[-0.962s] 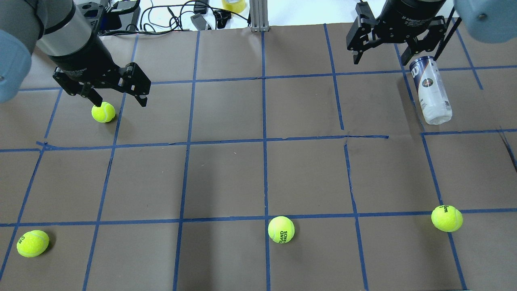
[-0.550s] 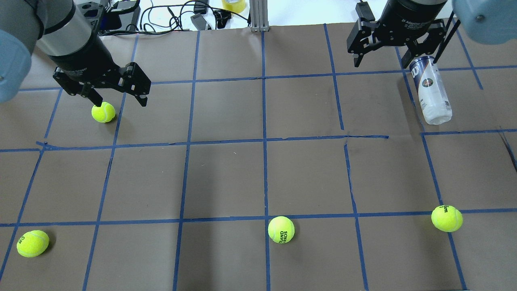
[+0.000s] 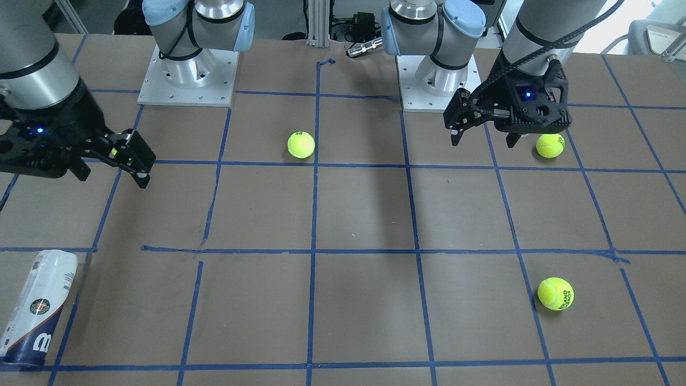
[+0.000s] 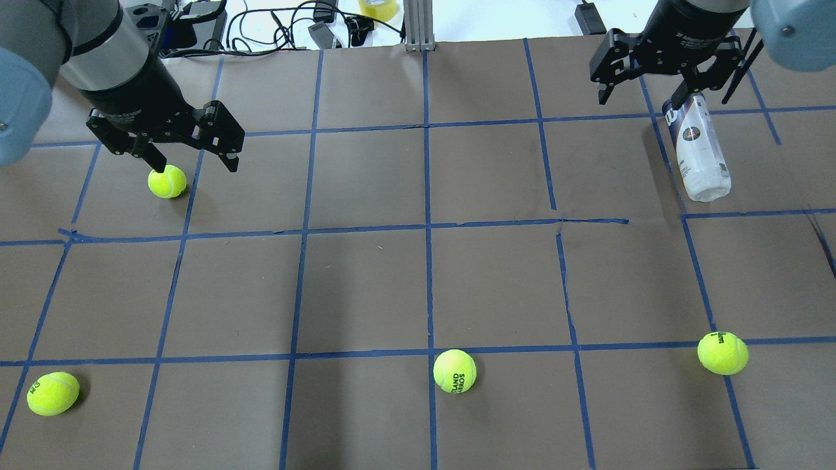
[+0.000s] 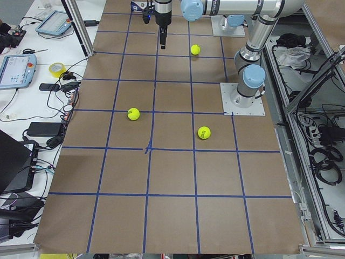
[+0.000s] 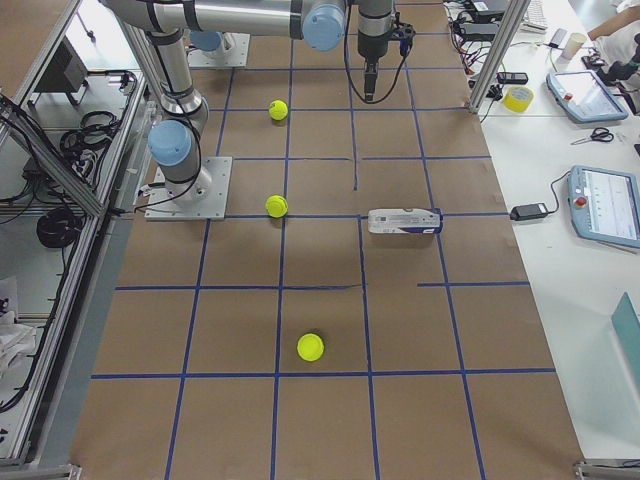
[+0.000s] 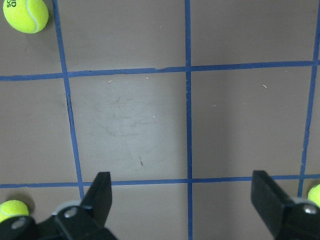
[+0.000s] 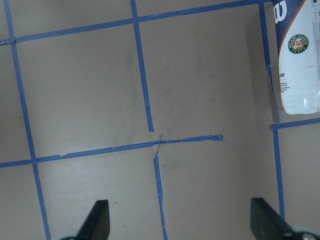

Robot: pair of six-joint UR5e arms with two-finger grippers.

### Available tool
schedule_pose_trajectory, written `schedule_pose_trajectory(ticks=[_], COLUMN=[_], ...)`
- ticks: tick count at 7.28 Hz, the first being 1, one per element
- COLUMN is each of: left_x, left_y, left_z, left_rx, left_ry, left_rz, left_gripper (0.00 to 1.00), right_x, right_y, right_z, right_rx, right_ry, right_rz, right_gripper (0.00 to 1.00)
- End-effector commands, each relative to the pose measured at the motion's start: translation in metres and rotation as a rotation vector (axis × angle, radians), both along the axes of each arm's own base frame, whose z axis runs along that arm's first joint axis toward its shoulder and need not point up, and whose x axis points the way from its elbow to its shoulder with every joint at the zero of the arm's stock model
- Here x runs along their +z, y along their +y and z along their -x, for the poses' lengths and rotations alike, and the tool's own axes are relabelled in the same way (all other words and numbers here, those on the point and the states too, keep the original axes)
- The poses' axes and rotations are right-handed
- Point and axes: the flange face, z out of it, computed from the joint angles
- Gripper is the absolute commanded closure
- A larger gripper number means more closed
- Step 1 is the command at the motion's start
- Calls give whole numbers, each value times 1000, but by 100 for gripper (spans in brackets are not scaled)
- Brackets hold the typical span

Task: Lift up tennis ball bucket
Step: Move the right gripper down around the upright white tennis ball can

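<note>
The tennis ball bucket point(image 4: 702, 153) lies sideways at the tabletop's point(image 4: 366, 287) far right; the right pincer point(image 4: 641, 99) hovers by its white end, wide open, empty, likely to straddle it. The left pincer point(image 4: 194, 164) idles open, empty.

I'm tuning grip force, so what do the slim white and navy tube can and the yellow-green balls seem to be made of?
The slim white-and-navy tube can looks like plastic under a smooth, glossy printed label, judging by its sheen; I can't rule out card or metal. The yellow-green balls look like matte fuzzy felt: no glare, soft edges.
</note>
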Motion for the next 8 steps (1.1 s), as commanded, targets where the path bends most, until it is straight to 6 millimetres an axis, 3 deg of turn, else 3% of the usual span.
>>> schedule_pose_trajectory(ticks=[1,2,4,6,7,8], left_x=[0,1,0,1,1,1], left_y=[0,0,1,1,1,1], left_z=[-1,-1,-1,-1,-1,-1], left_rx=[-1,-4,-8,-8,-8,-8], left_ry=[0,-1,-1,-1,-1,-1], left_rz=[1,1,-1,-1,-1,-1], left_gripper=[0,0,0,0,0,0], right_x=[-33,-67,-121,-198,-225,-234], right_y=[-34,-53,-93,-130,-137,-139], right_z=[81,127,185,214,217,218], right_rx=[2,22,60,79,84,104], right_ry=[13,10,29,14,10,9], right_rz=[-6,-27,-7,-33,-41,-46], right_gripper=[0,0,0,0,0,0])
